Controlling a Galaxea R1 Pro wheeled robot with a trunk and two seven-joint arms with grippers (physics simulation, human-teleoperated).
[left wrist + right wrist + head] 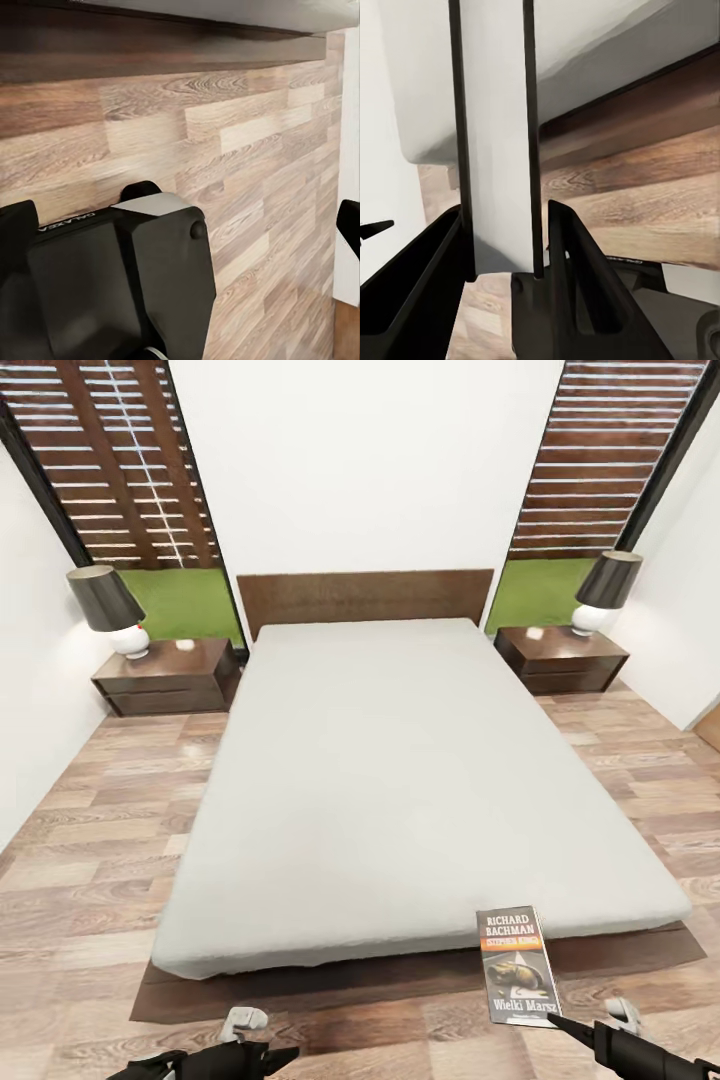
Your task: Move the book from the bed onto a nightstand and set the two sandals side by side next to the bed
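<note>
Book pinched in right gripper (502, 259), off the bed; nightstand is next.

Your right fingers (577, 277) are pressed onto the book (517, 965), one each side of its edge in the wrist view; it stands lifted over the bed's (400, 780) foot corner, long axis running away from you. Left gripper (245, 1050) is low by the floor, nothing near it; its fingers are wide apart. From your right hand, the right nightstand (560, 658) is far ahead past the bed's right side, and looks like the nearer one; the left nightstand (165, 678) means crossing over. Each top has a lamp (603, 592) at the back, so aim for the bare front part. Floor lane right of the bed looks open.
</note>
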